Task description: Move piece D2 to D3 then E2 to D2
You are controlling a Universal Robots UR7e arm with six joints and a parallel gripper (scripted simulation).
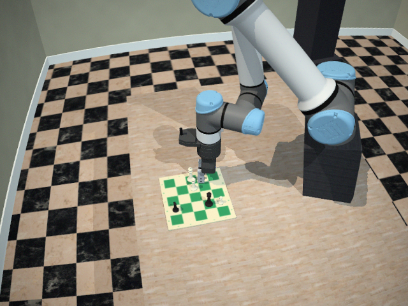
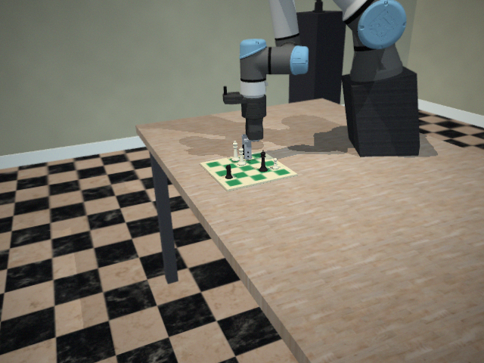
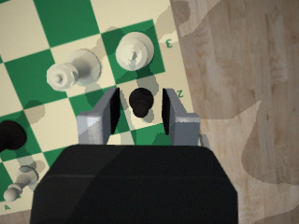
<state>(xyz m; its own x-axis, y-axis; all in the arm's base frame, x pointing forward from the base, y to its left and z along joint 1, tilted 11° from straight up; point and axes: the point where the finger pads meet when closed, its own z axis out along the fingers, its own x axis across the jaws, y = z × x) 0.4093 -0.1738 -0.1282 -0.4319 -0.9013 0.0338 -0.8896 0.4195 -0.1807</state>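
Standing upright on E2, the black piece (image 3: 141,102) sits between the fingers of the gripper (image 1: 201,180) (image 2: 247,154) (image 3: 141,102), which is open around it (no grip yet). The white piece (image 1: 193,184) (image 2: 240,156) (image 3: 81,67) occupies D3, beside the taller white piece (image 1: 190,174) (image 2: 234,151) (image 3: 135,51) on E3.
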